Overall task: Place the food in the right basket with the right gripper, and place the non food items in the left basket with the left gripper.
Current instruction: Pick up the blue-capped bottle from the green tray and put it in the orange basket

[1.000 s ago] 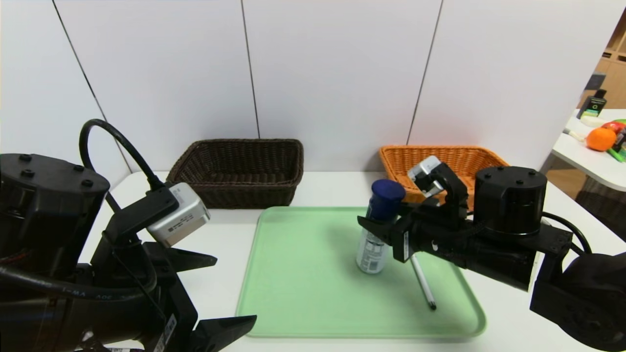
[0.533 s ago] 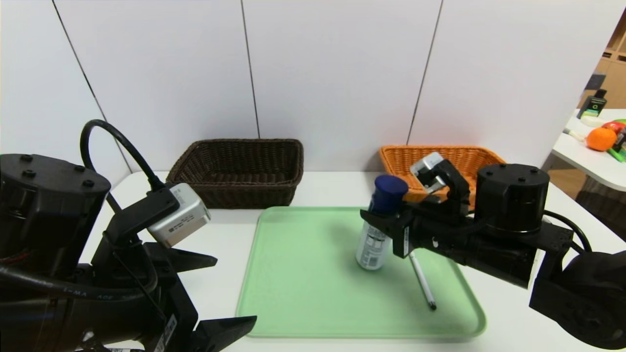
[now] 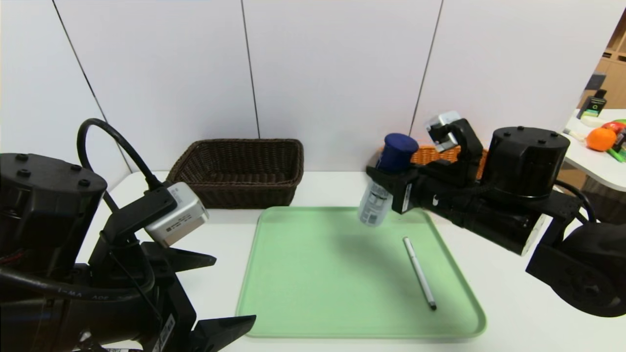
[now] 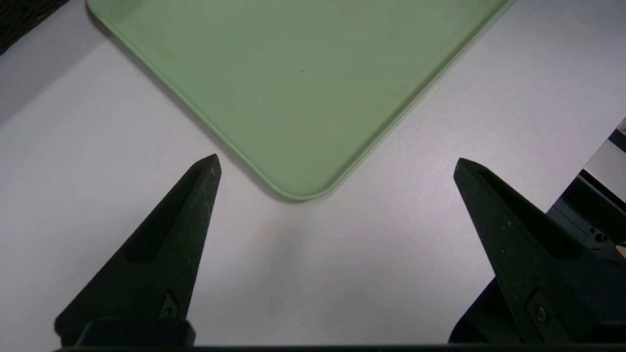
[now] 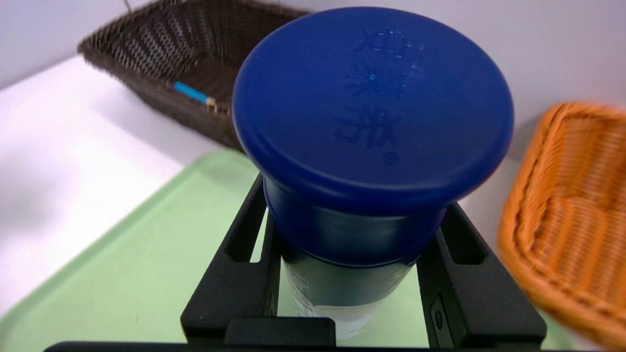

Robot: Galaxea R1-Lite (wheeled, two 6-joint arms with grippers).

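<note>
The food canister (image 3: 375,205), dark blue cap over a white labelled body, hangs tilted above the tray's far right edge, just in front of the right basket (image 3: 430,155). My right gripper (image 3: 386,188) is shut on its dark upper part, one jaw on each side of the canister (image 5: 371,98) in the right wrist view. A thin white pen (image 3: 419,278) lies on the green tray (image 3: 303,274). A blue spoon handle (image 5: 190,92) shows inside the left basket (image 3: 239,168). My left gripper (image 3: 234,289) stands open and empty by the tray's near left corner (image 4: 298,190).
Both baskets stand against the white wall at the table's far edge. Beyond the right arm is a side table with an orange fruit (image 3: 600,138) and other items. White tabletop (image 4: 342,274) lies under the left gripper.
The right gripper has lifted the canister off the tray and carried it up and back toward the orange basket. The pen, half hidden before, now lies fully in view. The left arm stayed put.
</note>
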